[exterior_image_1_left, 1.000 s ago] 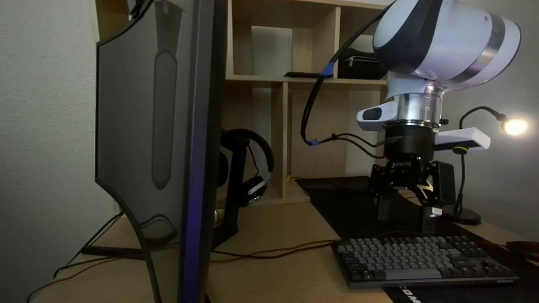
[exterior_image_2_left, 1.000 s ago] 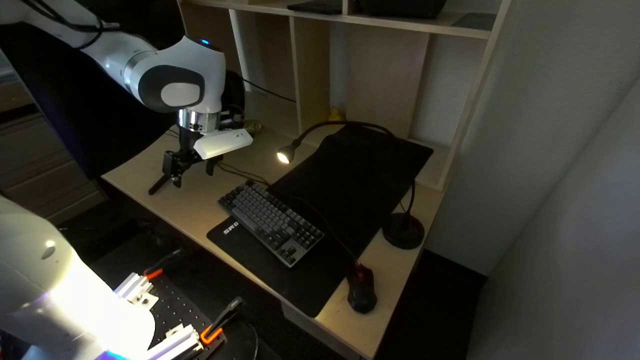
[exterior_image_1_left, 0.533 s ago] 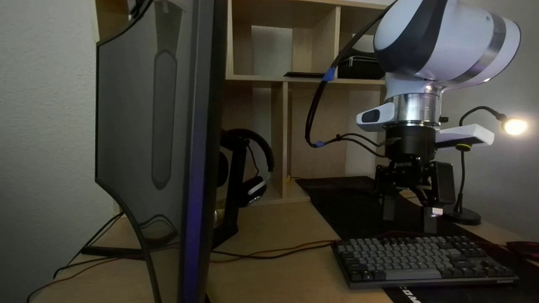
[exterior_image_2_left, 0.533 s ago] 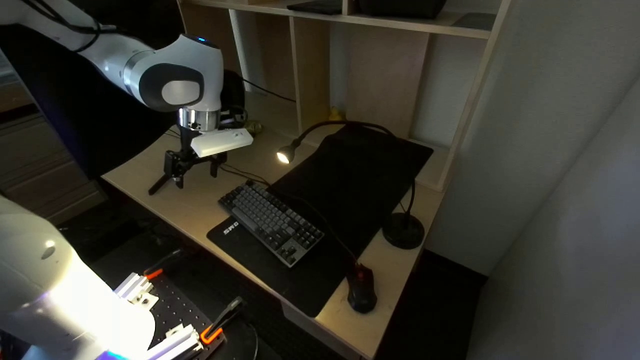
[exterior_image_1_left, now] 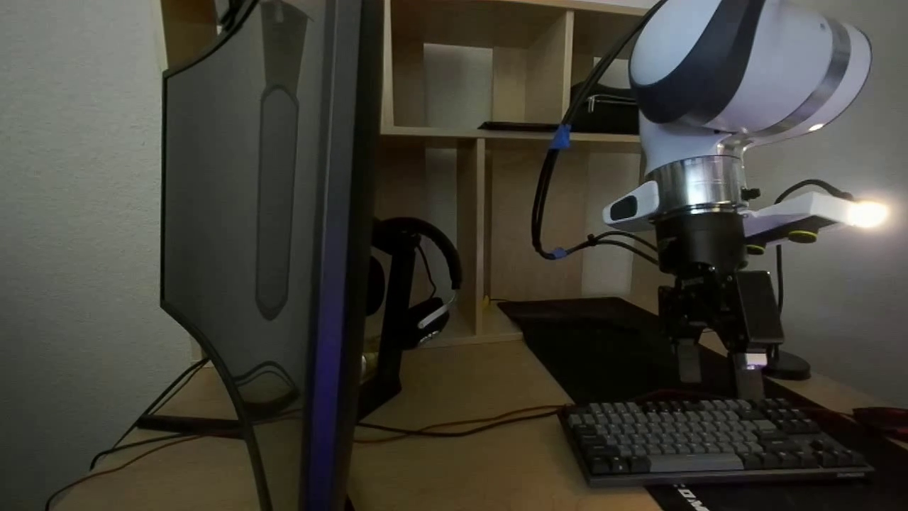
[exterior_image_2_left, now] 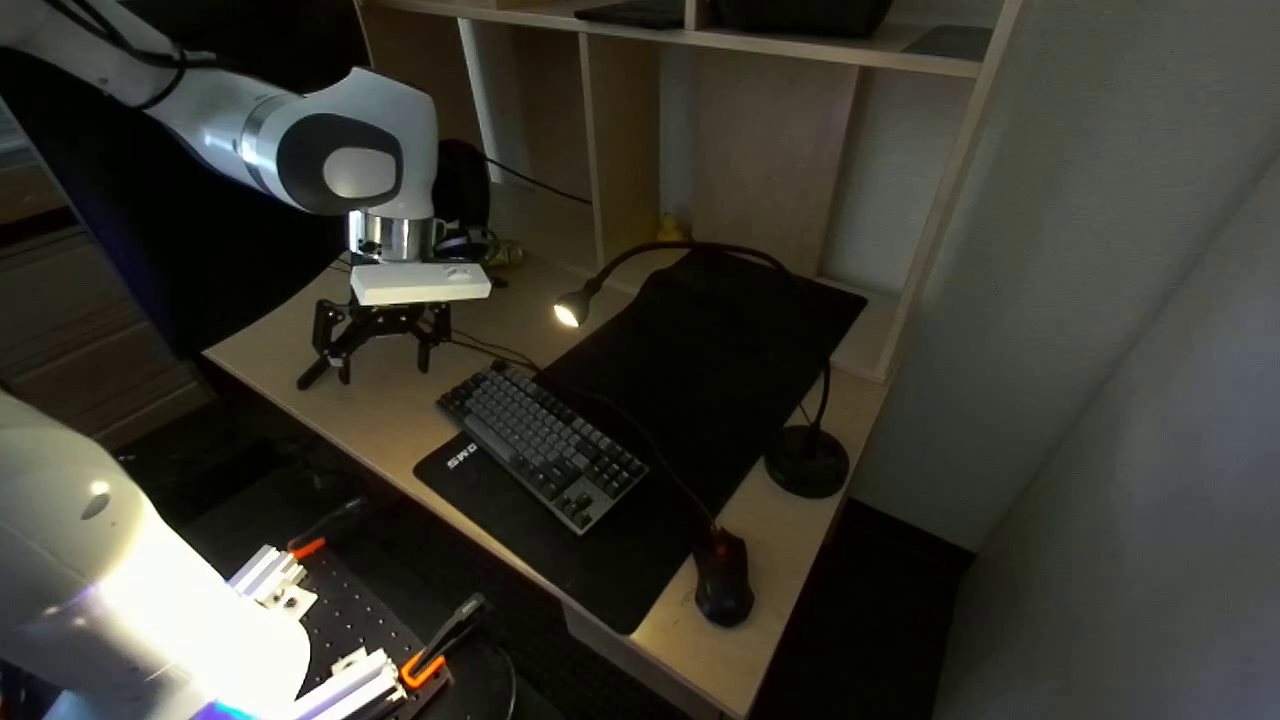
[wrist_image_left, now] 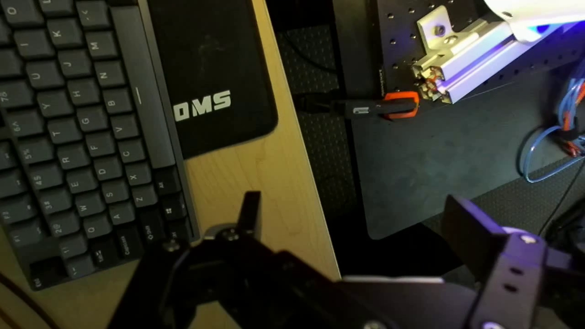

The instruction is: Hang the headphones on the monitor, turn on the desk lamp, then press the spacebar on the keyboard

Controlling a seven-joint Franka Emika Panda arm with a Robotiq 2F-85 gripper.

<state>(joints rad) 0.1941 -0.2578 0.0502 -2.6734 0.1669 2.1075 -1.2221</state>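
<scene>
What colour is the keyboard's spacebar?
The spacebar is grey; it shows best in the wrist view.

- Monitor (exterior_image_1_left: 319, 241): dark, upright, its edge showing purple.
- Headphones (exterior_image_1_left: 424, 321): black with a silver arm, hanging on a stand (exterior_image_1_left: 395, 333), partly hidden by the monitor.
- Desk lamp (exterior_image_2_left: 806, 462): black, gooseneck arched, lit.
- Keyboard (exterior_image_2_left: 545, 445): flat, partly on the mat (exterior_image_2_left: 700, 350), its spacebar (wrist_image_left: 143, 87) (one long grey key) along an edge.
</scene>
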